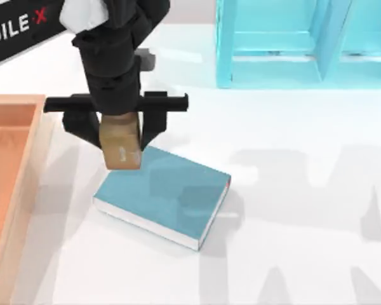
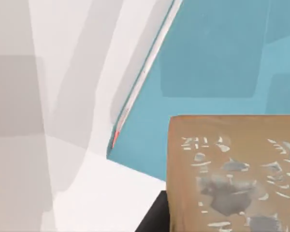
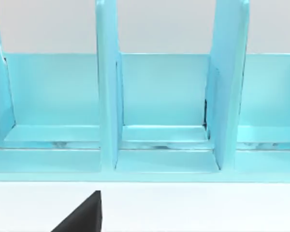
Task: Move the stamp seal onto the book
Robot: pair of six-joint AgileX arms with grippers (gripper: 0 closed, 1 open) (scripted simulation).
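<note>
My left gripper (image 1: 119, 135) hangs over the table's left-middle, shut on the stamp seal (image 1: 122, 151), a small tan block with a pale mark on its face. The seal hovers over the far left corner of the book (image 1: 171, 197), which lies flat with a teal cover, white page edges and a bit of red at one corner. In the left wrist view the stamp seal (image 2: 232, 174) fills the near corner above the book's cover (image 2: 217, 53). A black part of my right gripper (image 3: 82, 215) shows in the right wrist view, facing the shelf.
A turquoise shelf unit (image 1: 292, 44) with upright dividers stands at the back right, seen close in the right wrist view (image 3: 159, 96). An orange wooden tray (image 1: 13, 165) lies along the left edge. White tabletop (image 1: 305, 222) stretches right of the book.
</note>
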